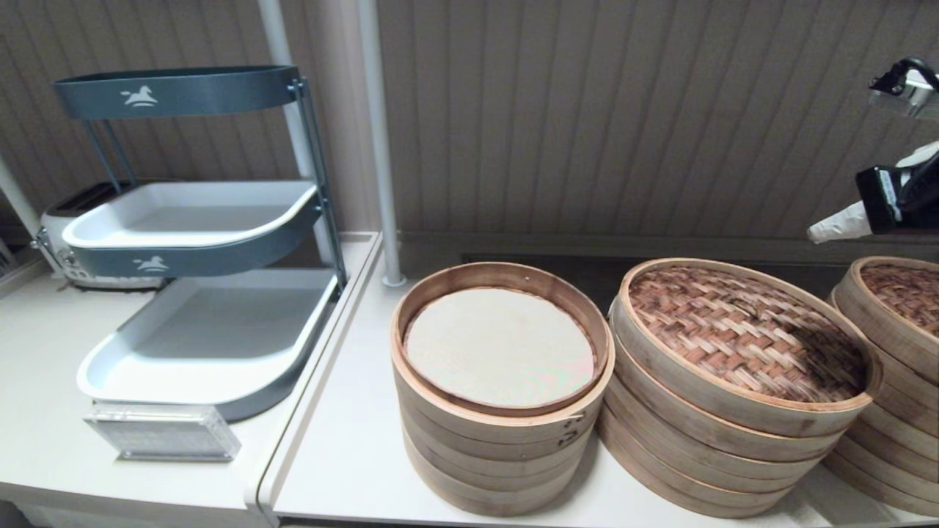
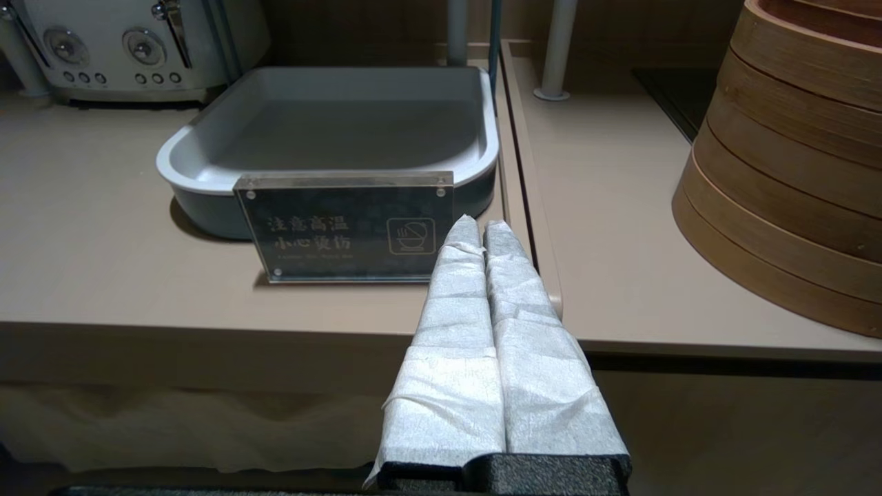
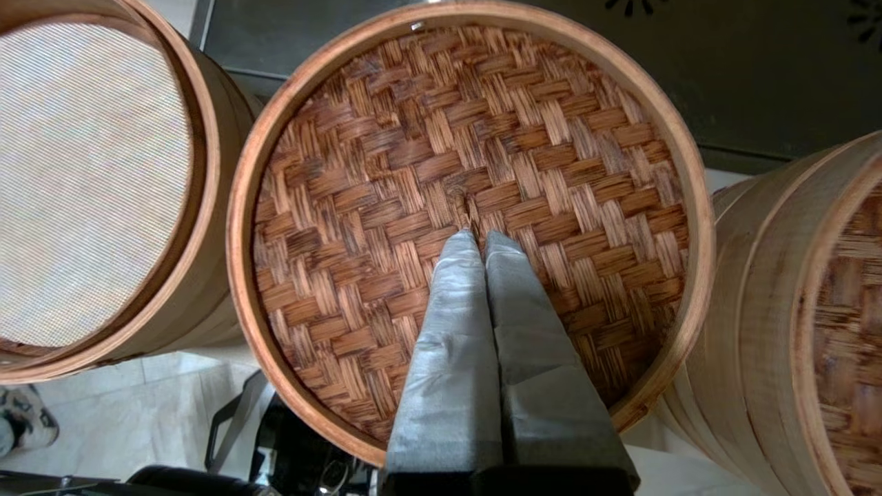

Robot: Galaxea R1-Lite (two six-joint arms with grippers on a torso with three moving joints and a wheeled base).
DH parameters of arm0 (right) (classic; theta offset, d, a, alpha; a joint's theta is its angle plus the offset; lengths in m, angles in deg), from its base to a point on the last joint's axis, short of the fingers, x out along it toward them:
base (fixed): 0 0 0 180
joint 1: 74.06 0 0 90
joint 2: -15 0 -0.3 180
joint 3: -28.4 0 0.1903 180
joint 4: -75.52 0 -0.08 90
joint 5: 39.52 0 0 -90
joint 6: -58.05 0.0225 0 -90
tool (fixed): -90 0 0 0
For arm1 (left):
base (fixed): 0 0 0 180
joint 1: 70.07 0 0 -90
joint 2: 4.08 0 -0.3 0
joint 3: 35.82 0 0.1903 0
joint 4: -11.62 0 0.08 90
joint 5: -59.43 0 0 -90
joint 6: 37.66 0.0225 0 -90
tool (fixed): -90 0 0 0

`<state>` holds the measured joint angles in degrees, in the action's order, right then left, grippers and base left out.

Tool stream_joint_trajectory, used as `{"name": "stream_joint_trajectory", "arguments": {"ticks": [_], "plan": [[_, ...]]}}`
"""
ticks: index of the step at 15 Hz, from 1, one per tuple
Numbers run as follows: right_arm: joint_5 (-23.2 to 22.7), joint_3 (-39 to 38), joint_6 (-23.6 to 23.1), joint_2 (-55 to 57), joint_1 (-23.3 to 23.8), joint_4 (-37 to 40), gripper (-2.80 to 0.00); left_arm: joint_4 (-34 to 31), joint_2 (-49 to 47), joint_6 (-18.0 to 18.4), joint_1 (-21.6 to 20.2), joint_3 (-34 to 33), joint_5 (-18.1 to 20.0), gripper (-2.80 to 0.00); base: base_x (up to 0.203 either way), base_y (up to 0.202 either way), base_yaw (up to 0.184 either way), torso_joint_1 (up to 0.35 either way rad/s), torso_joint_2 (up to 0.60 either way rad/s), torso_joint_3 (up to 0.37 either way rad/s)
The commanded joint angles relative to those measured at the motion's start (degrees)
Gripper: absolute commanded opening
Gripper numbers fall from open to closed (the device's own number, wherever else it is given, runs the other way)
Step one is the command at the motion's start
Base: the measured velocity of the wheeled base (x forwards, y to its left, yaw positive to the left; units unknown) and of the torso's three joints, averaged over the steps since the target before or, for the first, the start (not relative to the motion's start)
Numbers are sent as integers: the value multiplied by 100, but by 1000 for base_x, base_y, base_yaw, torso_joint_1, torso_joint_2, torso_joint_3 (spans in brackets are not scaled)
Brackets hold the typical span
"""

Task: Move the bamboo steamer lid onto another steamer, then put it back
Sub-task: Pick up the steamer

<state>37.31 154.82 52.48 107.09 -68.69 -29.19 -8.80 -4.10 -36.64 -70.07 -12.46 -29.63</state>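
The bamboo steamer lid [image 1: 748,345] [image 3: 386,179], with a pinkish-tan herringbone weave and a pale rim, lies on top of the middle stack of wide shallow tiers [image 1: 682,455]. Its small centre loop [image 3: 463,207] shows just beyond my right fingertips. My right gripper [image 3: 480,234] [image 1: 836,227] hangs shut and empty well above the lid, clear of it. To the left, the taller stack [image 1: 499,440] stands uncovered, its white liner [image 1: 499,345] showing. My left gripper [image 2: 480,224] is shut and empty, parked low in front of the counter's front edge.
A third stack with a darker woven lid [image 1: 906,293] stands at the far right, close to the middle one. A grey tiered tray rack [image 1: 213,323], a clear sign plate [image 2: 344,227] and a toaster [image 2: 138,48] sit on the left counter. A white pole [image 1: 378,147] rises behind.
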Motion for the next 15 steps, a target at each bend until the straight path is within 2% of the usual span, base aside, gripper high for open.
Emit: {"name": "stream_joint_trajectory", "arguments": {"ticks": [1,6,7,9,15], "plan": [[26,-13,-4,261,-9,81,-280,4,2,-5,0,-158,3,-280,0,0,0,0,0,0],[499,64,-37,684,-210,79,-280,4,2,3,0,-158,3,-280,0,0,0,0,0,0],[594,74,-109,722,-203,64,0,4,2,-6,0,-158,3,-280,0,0,0,0,0,0],[623,22,-383,767,-194,90,0,4,2,3,0,-158,3,-280,0,0,0,0,0,0],[728,4,-653,793,-201,98,0,4,2,-1,0,-158,-2,-280,0,0,0,0,0,0]]}}
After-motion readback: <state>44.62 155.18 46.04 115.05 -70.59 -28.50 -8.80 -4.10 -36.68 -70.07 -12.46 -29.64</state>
